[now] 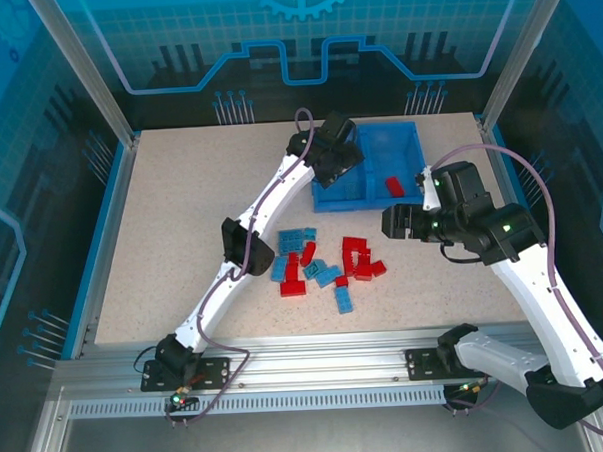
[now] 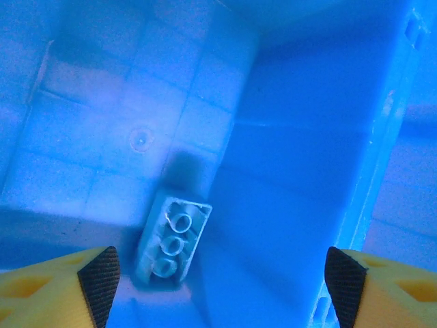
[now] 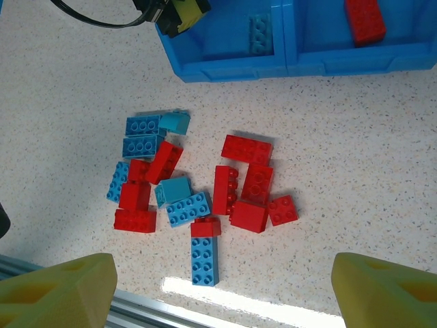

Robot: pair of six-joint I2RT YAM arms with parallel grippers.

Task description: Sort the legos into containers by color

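From above, the left gripper (image 1: 339,159) hangs over the left compartment (image 1: 354,184) of the blue bin (image 1: 342,201), which sits at 1 o'clock on the table (image 1: 181,211). A red brick (image 1: 394,187) lies in the right compartment (image 1: 406,151). The right gripper (image 1: 392,223) hovers at the bin's 5 o'clock, beside the loose legos (image 1: 323,265), red and light blue, near the table's centre. On the left wrist camera, the fingers (image 2: 99,277) are released, wide apart and empty. A light blue brick (image 2: 172,244) lies studs-down on the compartment floor at 7 o'clock. On the right wrist camera, the yellow fingers (image 3: 61,290) are spread wide and grasp nothing. The pile is at centre and the bin is at 12 o'clock.
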